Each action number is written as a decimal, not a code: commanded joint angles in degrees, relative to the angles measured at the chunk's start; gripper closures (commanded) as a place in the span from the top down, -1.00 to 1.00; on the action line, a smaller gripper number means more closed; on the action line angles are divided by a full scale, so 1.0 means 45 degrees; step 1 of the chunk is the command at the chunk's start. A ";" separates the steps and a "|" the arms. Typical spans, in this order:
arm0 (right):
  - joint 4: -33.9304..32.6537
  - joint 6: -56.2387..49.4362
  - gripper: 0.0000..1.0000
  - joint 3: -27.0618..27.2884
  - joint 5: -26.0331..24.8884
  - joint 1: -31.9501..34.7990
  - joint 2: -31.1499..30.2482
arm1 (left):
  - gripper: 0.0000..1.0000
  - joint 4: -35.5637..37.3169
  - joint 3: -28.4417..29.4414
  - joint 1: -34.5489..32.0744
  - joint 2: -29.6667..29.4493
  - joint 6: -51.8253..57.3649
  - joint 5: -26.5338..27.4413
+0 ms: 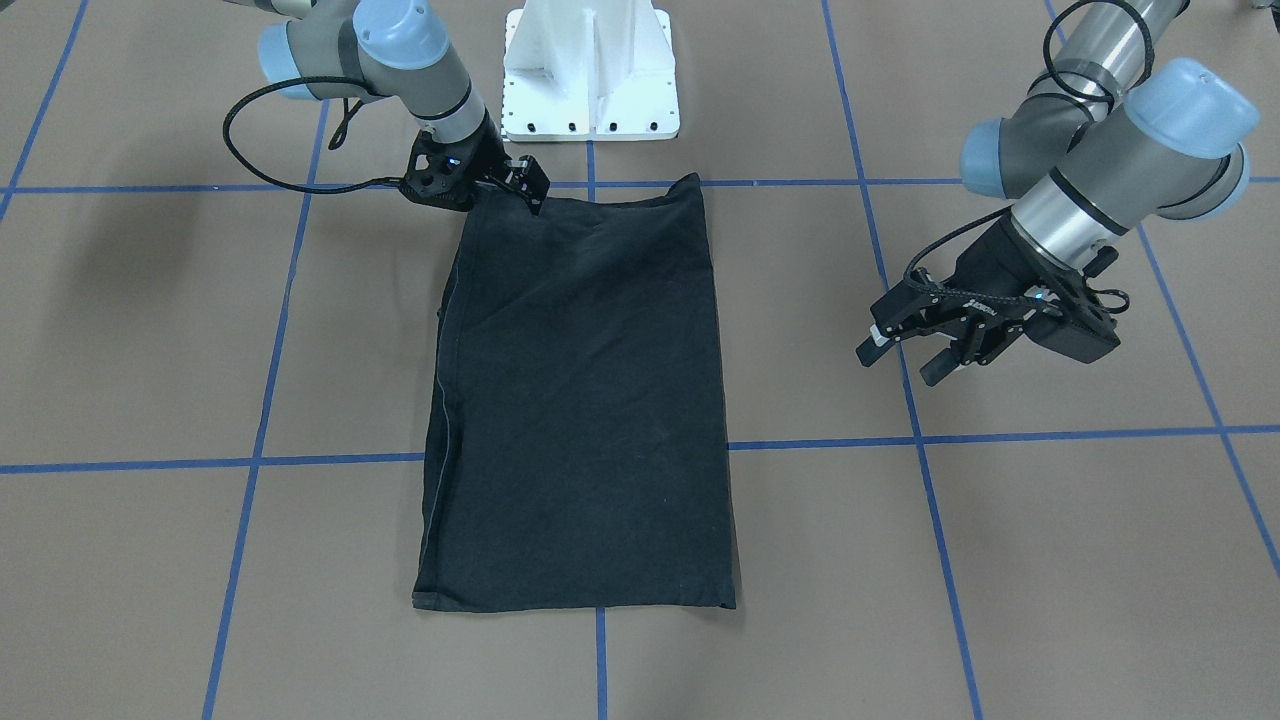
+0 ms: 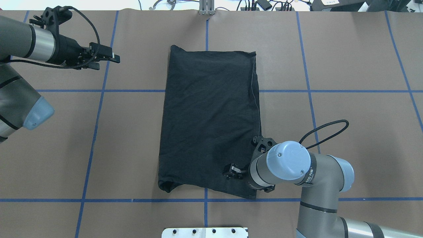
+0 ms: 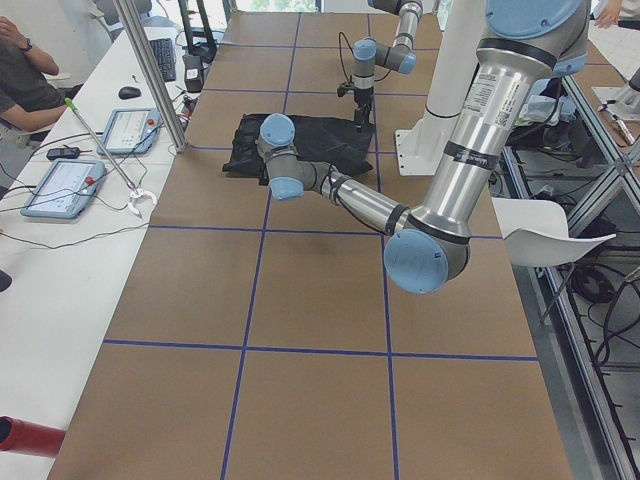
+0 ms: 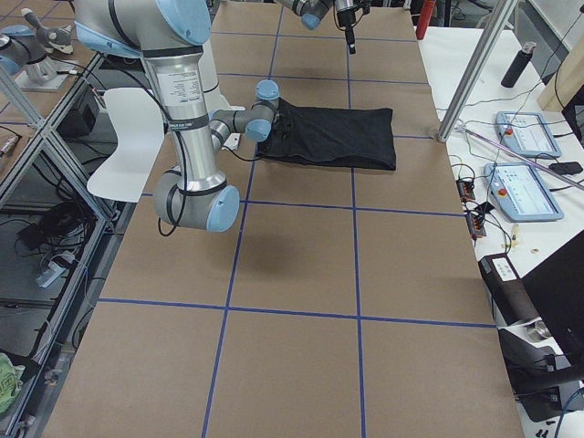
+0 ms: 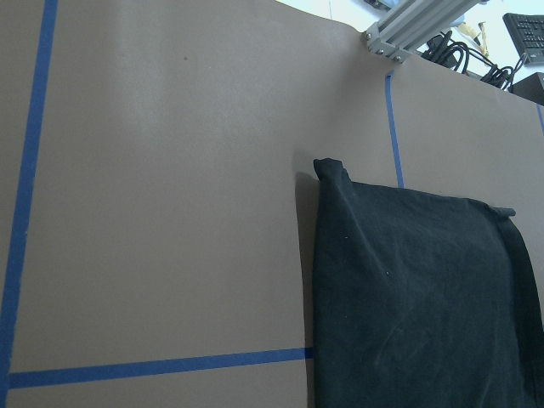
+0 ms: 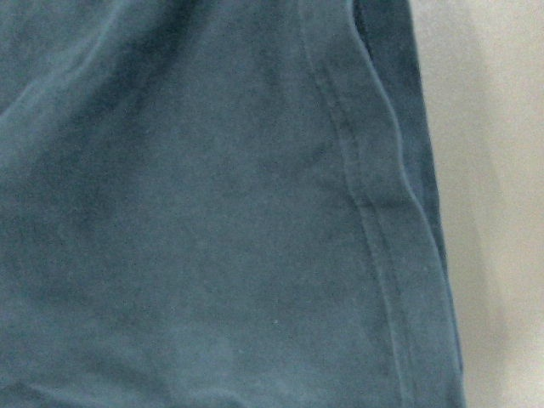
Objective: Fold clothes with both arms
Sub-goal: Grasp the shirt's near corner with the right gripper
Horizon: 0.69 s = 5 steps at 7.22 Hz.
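The black T-shirt (image 2: 208, 119) lies flat on the brown table, folded into a long rectangle; its graphic is hidden. My right gripper (image 2: 233, 172) is down on the shirt's near right corner, also seen in the front view (image 1: 530, 188). I cannot tell whether its jaws are shut on the cloth. The right wrist view shows flat dark cloth and a hem seam (image 6: 374, 212) very close, with bare table along the right side. My left gripper (image 2: 107, 61) is open and empty, held above the table well to the left of the shirt's far end; it also shows in the front view (image 1: 900, 355).
The white pedestal base (image 1: 590, 75) stands at the robot's side of the table, just behind the shirt. Blue tape lines (image 2: 99, 99) grid the table. An aluminium post (image 5: 416, 21) and cables sit at the far edge. Operators' tablets (image 3: 65, 185) lie on a side desk.
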 commanded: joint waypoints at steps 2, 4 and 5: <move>-0.0022 -0.0046 1.00 -0.0064 -0.0028 -0.0013 0.0010 | 1.00 0.0000 -0.0018 -0.0002 0.0007 0.0002 0.0000; -0.0022 -0.0046 0.86 -0.0064 -0.0048 -0.0013 0.0010 | 1.00 0.0000 -0.0019 -0.0002 0.0007 0.0002 0.0019; -0.0022 -0.0046 0.62 -0.0064 -0.0028 -0.0013 0.0010 | 1.00 0.0000 -0.0019 -0.0002 0.0007 -0.0017 0.0019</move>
